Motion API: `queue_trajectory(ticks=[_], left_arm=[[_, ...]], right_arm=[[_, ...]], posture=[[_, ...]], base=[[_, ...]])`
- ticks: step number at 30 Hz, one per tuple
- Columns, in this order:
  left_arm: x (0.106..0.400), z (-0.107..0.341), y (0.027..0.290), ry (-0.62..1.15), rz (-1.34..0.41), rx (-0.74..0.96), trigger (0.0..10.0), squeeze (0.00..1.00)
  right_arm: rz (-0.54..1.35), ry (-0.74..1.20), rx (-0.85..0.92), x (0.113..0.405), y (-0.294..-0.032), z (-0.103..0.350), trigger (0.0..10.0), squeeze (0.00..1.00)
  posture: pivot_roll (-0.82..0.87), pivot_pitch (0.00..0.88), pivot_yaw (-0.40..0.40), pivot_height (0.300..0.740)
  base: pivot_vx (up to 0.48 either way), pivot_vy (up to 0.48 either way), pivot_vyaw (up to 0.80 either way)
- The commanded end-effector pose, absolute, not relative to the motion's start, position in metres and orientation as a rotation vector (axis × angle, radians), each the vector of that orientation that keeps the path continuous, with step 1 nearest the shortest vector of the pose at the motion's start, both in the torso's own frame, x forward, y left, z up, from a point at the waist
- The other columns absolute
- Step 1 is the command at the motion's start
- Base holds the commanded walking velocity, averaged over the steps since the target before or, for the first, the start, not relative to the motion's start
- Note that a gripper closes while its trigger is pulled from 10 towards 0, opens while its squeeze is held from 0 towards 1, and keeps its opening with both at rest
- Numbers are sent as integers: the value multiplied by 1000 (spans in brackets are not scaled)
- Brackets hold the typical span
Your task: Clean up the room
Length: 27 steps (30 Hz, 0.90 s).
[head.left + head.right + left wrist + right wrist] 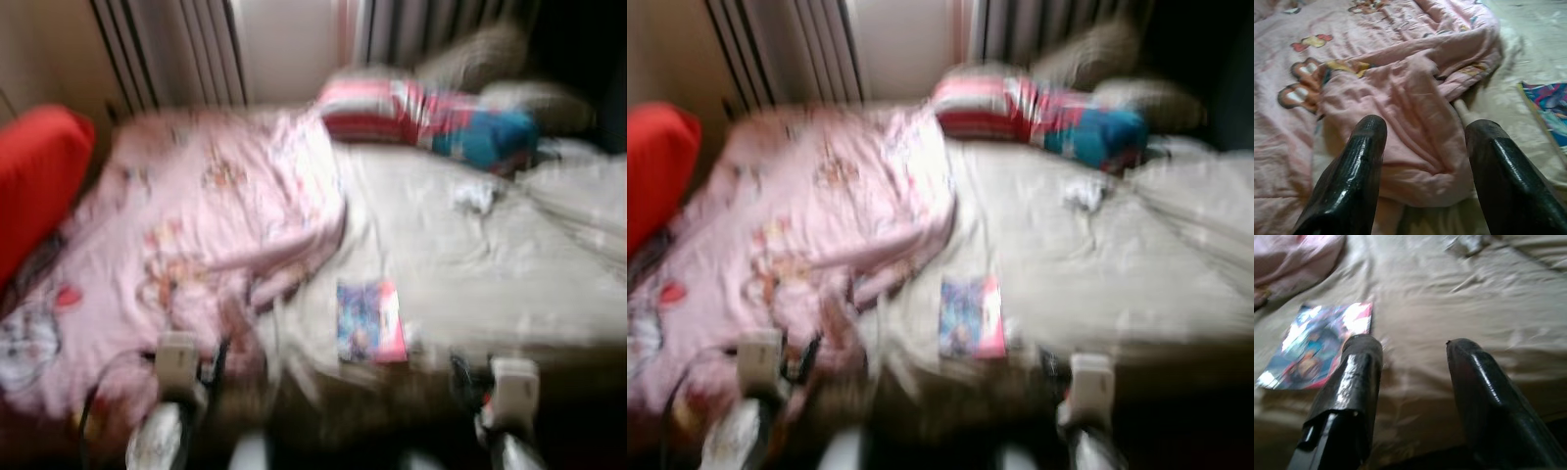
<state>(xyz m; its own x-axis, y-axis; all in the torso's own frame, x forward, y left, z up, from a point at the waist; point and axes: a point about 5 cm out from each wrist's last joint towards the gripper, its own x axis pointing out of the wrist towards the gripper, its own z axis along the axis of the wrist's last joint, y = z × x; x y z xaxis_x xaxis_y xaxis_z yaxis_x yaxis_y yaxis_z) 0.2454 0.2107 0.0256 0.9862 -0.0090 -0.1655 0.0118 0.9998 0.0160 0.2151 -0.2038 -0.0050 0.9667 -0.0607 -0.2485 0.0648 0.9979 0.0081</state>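
Rumpled pink quilt (1400,98) heaped on beige sheet (1474,298); flat glossy book (370,321) just beside.

Left gripper (1422,147) spread above soft quilt fold; right gripper (1410,357) spread over wrinkled sheet near book.

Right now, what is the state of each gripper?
Left gripper: open, empty, over the pink blanket.
Right gripper: open, empty, beside the magazine.

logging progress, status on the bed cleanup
Left gripper open, over the rumpled pink blanket. Right gripper open, empty, above the beige sheet beside the book. Small crumpled item lies further up the bed.
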Motion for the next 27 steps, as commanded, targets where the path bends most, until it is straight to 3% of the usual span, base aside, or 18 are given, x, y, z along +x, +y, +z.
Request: queue_trajectory(ticks=[1, 8, 14, 27], left_arm=[[251, 30, 206, 148, -26, 20, 10000, 0], [252, 31, 207, 146, -20, 21, 10000, 0], [252, 32, 208, 145, -19, 23, 10000, 0], [252, 32, 211, 147, -17, 27, 10000, 0]], right_arm=[[-73, 253, 0, 214, -209, -5, 10000, 0], [-45, 250, -11, 215, -206, -4, 10000, 0], [-37, 250, -7, 215, -204, -4, 10000, 0], [-67, 234, 20, 216, -205, -3, 10000, 0]], posture=[[-100, 59, 9, 635], [-96, 64, 10, 635], [-96, 70, 11, 635], [-95, 77, 18, 635]], base=[[0, 0, 0], [0, 0, 0], [257, 0, 740], [301, 0, 0]])
